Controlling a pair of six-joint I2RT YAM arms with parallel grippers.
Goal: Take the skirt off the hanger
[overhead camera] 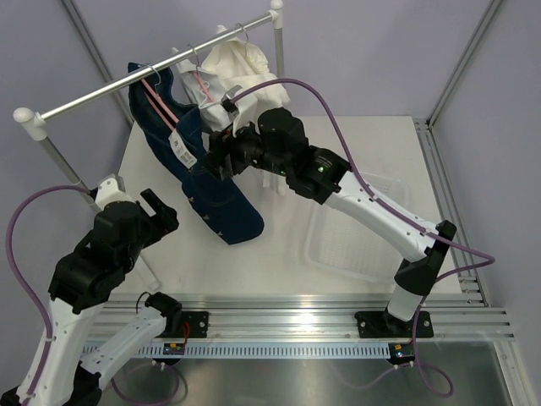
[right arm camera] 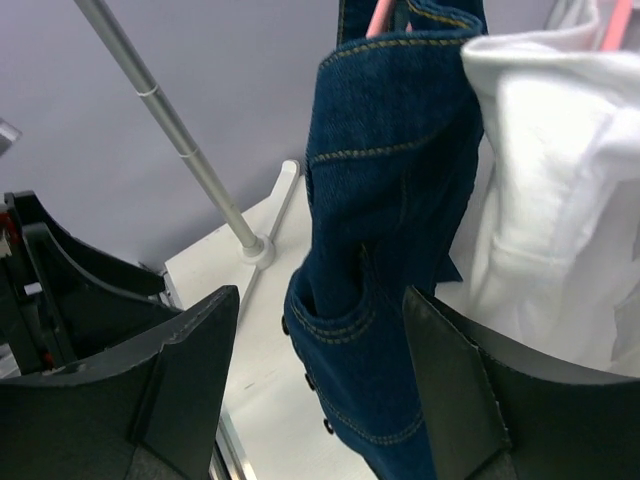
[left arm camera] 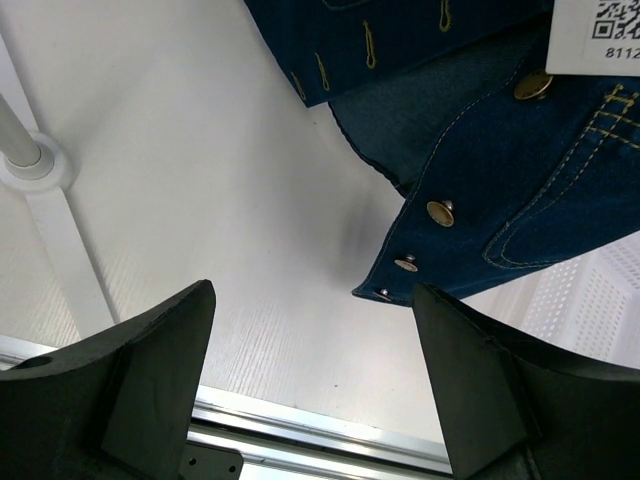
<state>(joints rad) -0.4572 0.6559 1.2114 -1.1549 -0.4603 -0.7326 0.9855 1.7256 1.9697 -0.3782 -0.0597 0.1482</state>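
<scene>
A dark blue denim skirt (overhead camera: 203, 173) with brass buttons hangs from a pink hanger (overhead camera: 161, 103) on the silver rail (overhead camera: 144, 74); its lower end hangs above the white table. My right gripper (overhead camera: 213, 158) is open, its jaws either side of the skirt's middle. In the right wrist view the denim (right arm camera: 390, 230) hangs between the spread fingers (right arm camera: 185, 350). My left gripper (overhead camera: 161, 211) is open and empty, at the left of the skirt. The left wrist view shows the buttoned hem edge (left arm camera: 440, 212) above the bare table.
A white garment (overhead camera: 241, 63) hangs on a second hanger right behind the skirt. A clear plastic tray (overhead camera: 359, 228) lies on the table at the right. The rack's post and foot (left arm camera: 30, 160) stand at the left. A metal rail (overhead camera: 338, 313) edges the table front.
</scene>
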